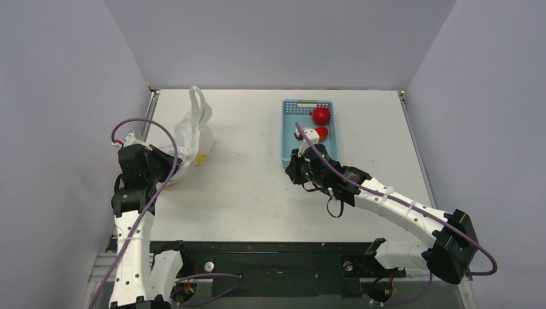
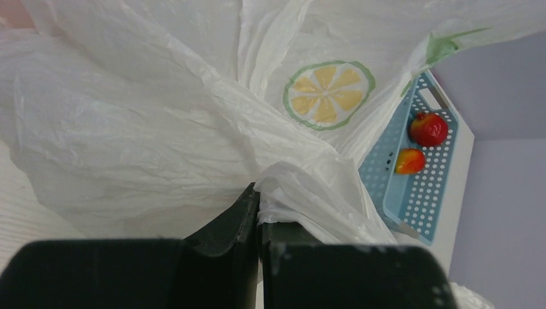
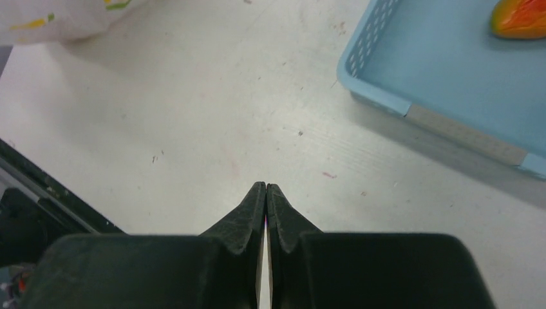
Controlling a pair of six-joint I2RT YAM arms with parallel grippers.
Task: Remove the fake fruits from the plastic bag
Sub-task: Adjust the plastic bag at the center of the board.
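Note:
The plastic bag (image 1: 193, 138) lies crumpled at the left of the table, white and crinkly with a citrus-slice print and one loop handle standing up. My left gripper (image 1: 169, 163) is shut on a bunched fold of the bag (image 2: 161, 116), the film pinched between its fingertips (image 2: 259, 193). The fake fruits are in the blue basket; none shows through the bag. My right gripper (image 1: 291, 169) is shut and empty, its tips (image 3: 266, 187) together over bare table just off the blue basket's near-left corner. A corner of the bag (image 3: 51, 16) shows far ahead of it.
A blue perforated basket (image 1: 293, 129) stands at centre-right and holds a round red apple (image 1: 320, 115) and a red-orange mango (image 1: 321, 132). The left wrist view sees the basket (image 2: 399, 193), apple (image 2: 429, 129) and mango (image 2: 410, 161) past the bag. Grey walls enclose the table.

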